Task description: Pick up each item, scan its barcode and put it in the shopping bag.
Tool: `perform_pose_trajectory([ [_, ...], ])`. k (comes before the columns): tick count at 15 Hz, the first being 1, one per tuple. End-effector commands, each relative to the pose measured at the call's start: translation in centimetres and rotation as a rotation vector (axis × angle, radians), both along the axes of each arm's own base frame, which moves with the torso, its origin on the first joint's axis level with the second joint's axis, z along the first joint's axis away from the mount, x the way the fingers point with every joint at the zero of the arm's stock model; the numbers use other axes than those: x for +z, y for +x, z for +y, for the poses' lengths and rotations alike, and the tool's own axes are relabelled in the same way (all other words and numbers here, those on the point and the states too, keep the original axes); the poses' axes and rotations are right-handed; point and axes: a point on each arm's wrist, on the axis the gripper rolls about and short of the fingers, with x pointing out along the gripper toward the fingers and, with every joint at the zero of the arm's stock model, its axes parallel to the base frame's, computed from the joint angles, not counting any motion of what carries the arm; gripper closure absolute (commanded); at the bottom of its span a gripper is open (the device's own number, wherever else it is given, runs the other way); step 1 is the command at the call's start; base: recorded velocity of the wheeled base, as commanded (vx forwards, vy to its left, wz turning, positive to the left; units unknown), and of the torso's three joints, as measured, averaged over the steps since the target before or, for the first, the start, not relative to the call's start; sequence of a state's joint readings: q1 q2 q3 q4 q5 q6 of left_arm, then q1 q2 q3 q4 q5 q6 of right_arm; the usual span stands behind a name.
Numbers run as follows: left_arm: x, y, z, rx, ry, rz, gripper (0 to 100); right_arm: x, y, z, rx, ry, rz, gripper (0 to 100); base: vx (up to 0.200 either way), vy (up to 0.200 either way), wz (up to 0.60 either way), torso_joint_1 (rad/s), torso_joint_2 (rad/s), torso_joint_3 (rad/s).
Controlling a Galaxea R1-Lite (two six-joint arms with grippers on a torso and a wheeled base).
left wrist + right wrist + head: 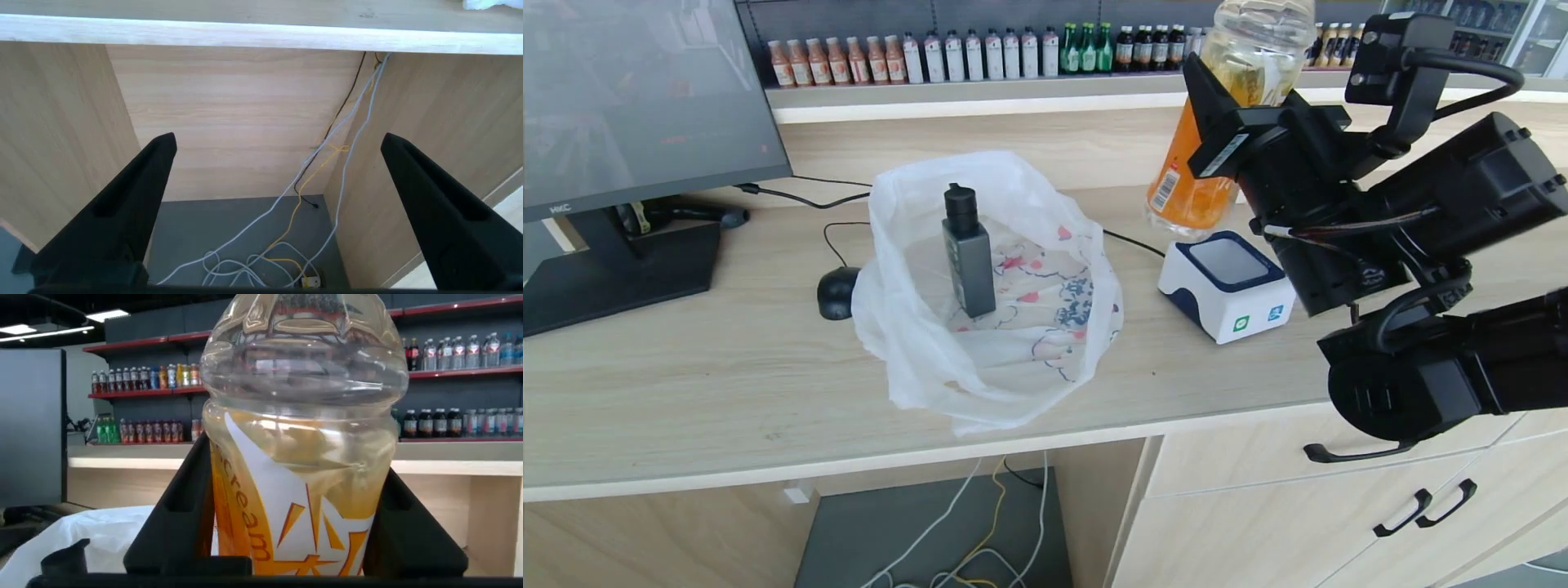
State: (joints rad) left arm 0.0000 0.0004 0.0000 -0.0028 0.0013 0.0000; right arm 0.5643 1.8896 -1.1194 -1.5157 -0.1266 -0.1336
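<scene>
My right gripper (pixel 1241 102) is shut on an orange drink bottle (pixel 1225 114), holding it tilted above the white and blue barcode scanner (pixel 1227 283). The bottle's barcode label faces down and left, toward the counter. Close up, the bottle (pixel 302 449) sits between the right gripper's (pixel 298 539) black fingers. A white plastic shopping bag (pixel 992 286) stands open in the middle of the counter with a dark grey bottle (pixel 968 253) upright inside it. My left gripper (pixel 278 212) hangs open below the counter edge, holding nothing.
A monitor (pixel 637 106) on a stand occupies the counter's left, with a black mouse (pixel 836 291) beside the bag. A shelf of bottles (pixel 980 53) runs along the back. Cables (pixel 327 204) hang under the counter, and drawers (pixel 1339 498) lie below on the right.
</scene>
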Motion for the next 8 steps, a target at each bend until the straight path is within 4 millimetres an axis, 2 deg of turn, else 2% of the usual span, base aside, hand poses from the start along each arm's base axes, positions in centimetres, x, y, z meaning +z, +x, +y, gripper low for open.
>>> perform_pose_trajectory([
  [1,0.0,0.0,0.0,0.0,0.0,-0.001,0,0.07,-0.1,0.01,0.001,-0.001,-0.002,100,0.0,0.2,0.0,0.002,0.0,-0.002],
  [6,0.0,0.0,0.0,0.0,0.002,-0.001,0,-0.2,-0.06,0.3,0.01,-0.007,0.005,100,0.0,0.2,0.0,0.001,0.0,0.0],
  [8,0.0,0.0,0.0,0.0,0.002,-0.001,0,-0.62,0.09,0.65,0.016,-0.015,0.016,100,0.0,0.0,0.0,0.0,0.0,0.0],
])
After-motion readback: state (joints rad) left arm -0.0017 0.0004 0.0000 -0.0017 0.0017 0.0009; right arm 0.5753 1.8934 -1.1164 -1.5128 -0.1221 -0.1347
